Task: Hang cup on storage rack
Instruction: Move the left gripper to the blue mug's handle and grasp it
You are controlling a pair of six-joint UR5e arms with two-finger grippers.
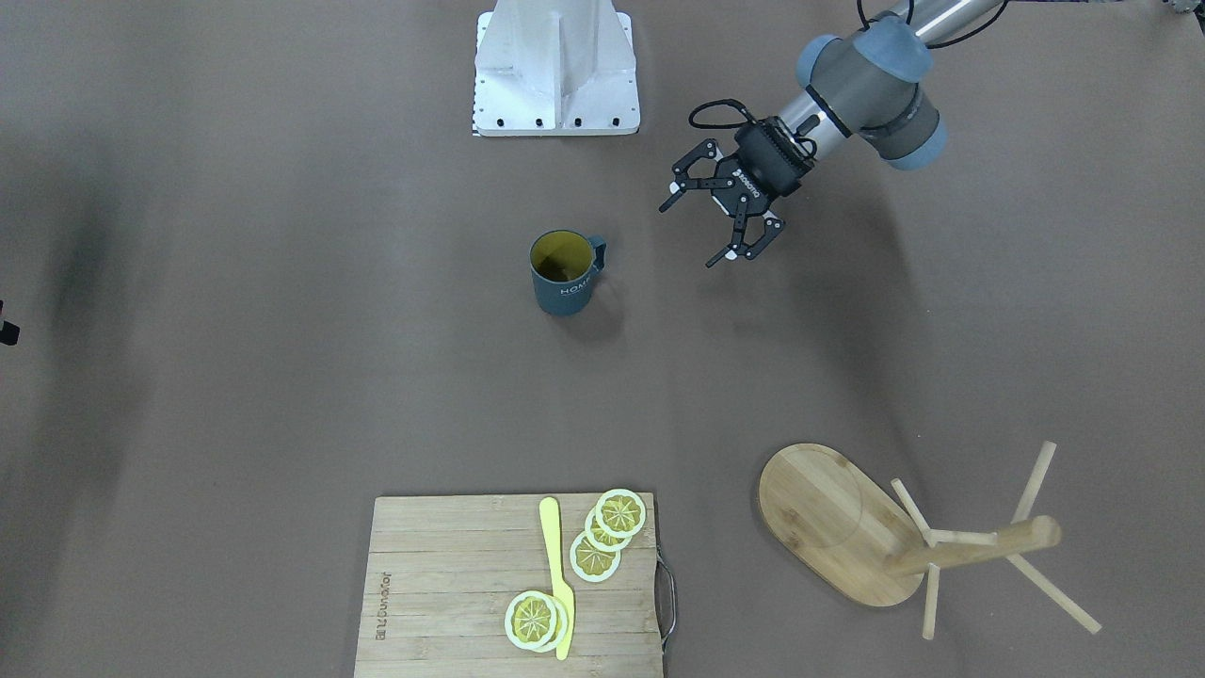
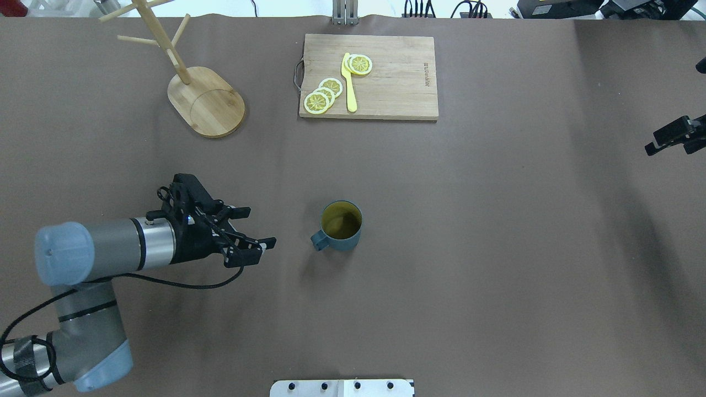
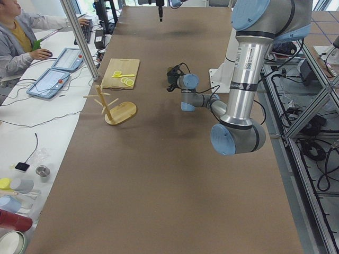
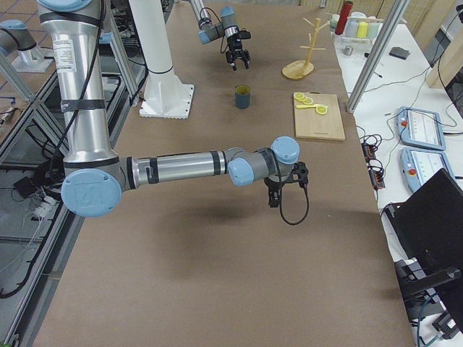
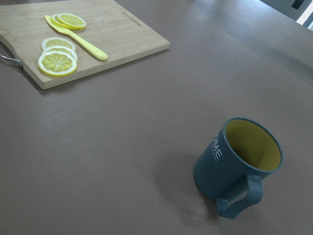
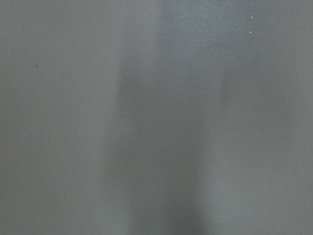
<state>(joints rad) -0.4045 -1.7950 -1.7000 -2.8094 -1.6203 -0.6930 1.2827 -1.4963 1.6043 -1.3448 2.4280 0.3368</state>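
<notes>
**A:** Left pincer point(image 2: 260, 225) hovers over the table point(image 2: 496, 248), jaws spread wide, gripping nothing!

**B:** Just past it is the cup point(image 2: 342, 226), upright and untouched, handle turned toward that pincer.

**A:** Right pincer point(image 2: 670, 138) is out wide; its jaws are open too.

**B:** Storage rack point(image 2: 207, 102) stands at the far edge.

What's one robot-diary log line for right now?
stage: before grasp | cup: upright on table, handle toward left hand | left hand: open, beside cup, not touching | storage rack: pegs empty

Left hand point(image 1: 689, 235) splayed wide (nothing held)
</notes>
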